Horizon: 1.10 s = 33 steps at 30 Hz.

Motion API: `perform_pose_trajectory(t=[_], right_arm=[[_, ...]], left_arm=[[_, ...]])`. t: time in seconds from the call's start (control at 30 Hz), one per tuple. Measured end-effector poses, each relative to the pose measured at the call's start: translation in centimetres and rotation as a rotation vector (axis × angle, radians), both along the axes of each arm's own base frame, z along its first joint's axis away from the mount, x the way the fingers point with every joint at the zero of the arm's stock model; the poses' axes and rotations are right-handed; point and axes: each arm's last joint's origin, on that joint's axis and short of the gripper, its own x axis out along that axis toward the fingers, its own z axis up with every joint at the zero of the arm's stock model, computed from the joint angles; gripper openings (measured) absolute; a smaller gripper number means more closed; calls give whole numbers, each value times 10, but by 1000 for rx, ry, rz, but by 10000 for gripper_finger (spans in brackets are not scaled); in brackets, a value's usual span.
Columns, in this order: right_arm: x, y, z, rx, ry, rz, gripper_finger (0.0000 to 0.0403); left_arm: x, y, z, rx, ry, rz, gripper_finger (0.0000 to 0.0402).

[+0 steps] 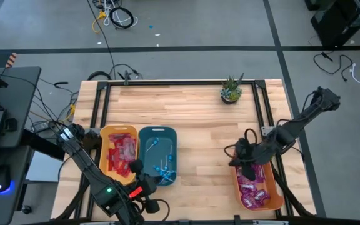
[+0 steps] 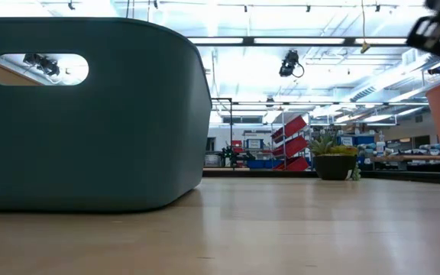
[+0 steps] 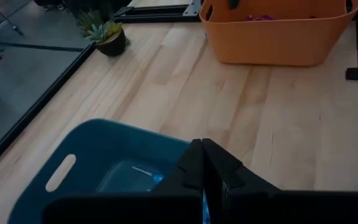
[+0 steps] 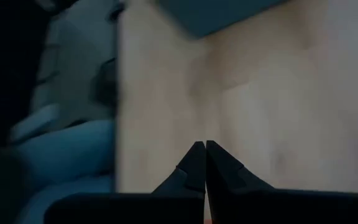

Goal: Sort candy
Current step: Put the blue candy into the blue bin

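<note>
The candy is already split among three bins on the wooden desk. Taking the teal bin as the landmark: the blue lollipops lie inside it, gathered toward its near end, their thin white sticks pointing various ways. The red packets fill the yellow bin, which stands touching the teal bin's left side. The purple-magenta packets lie in the orange bin, well apart from the teal bin, across a bare stretch of desk to its right.

The left tool hangs at the near left corner of the teal bin, over the seam between it and the yellow bin, just beside the lollipops. In the left wrist view its two dark fingers are pressed together with nothing between them, the teal bin's handle slot and pale floor showing beneath, the orange bin farther off.

The right tool hovers at the far end of the orange bin, above the purple-magenta packets, far to the right of the teal bin. The right wrist view shows its fingers closed tip to tip and empty, over blurred wood.

A small potted plant stands near the desk's far edge, beyond and to the right of the teal bin.
</note>
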Motion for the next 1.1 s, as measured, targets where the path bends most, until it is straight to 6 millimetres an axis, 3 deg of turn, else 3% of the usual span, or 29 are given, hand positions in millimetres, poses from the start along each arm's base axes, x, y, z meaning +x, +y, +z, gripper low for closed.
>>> perform_pose_trajectory(t=[0.23,0.37,0.53,0.83,1.1], right_arm=[[-20,3,9,175,71,98,0],[-32,-2,-1,128,224,45,0],[-42,-13,-17,0,424,-142,0],[-25,-5,-35,-160,449,-165,0],[-2,9,-49,-223,394,-50,0]], left_arm=[[1,1,0,2,-1,5,0],[1,1,0,2,-1,5,1],[1,1,0,1,-1,5,1],[1,2,0,9,-10,9,1],[1,2,1,12,-13,11,1]])
